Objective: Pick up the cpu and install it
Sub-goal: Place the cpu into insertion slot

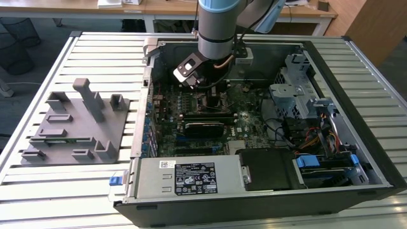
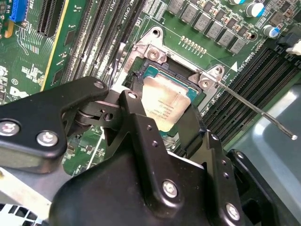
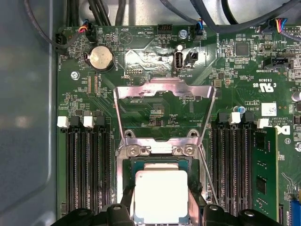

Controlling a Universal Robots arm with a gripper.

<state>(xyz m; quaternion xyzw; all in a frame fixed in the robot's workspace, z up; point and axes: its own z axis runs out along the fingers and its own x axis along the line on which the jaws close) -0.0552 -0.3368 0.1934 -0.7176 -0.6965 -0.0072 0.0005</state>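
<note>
Over the open processor socket (image 3: 155, 163), the gripper (image 3: 161, 201) pinches the cpu (image 3: 161, 190), its two black fingers (image 3: 128, 200) pressed against opposite edges of the chip. In the second wrist view the gripper (image 2: 162, 113) flanks the cpu (image 2: 164, 99) the same way. The silver top faces up and sits level within the socket's outline; whether it is fully seated cannot be told. Just beyond, the hinged metal load plate (image 3: 164, 88) stands swung open, and the thin wire retention lever (image 2: 254, 108) juts out to one side. Banks of black memory slots (image 3: 84, 169) run on both sides of the socket, with a coin-cell battery (image 3: 101, 57) further out on the green motherboard (image 3: 235, 70). In the exterior view the gripper (image 1: 200, 88) reaches down into an open computer case (image 1: 375, 157) on a slatted table (image 1: 64, 205), with a grey fixture (image 1: 70, 129) at the exterior view's left.
</note>
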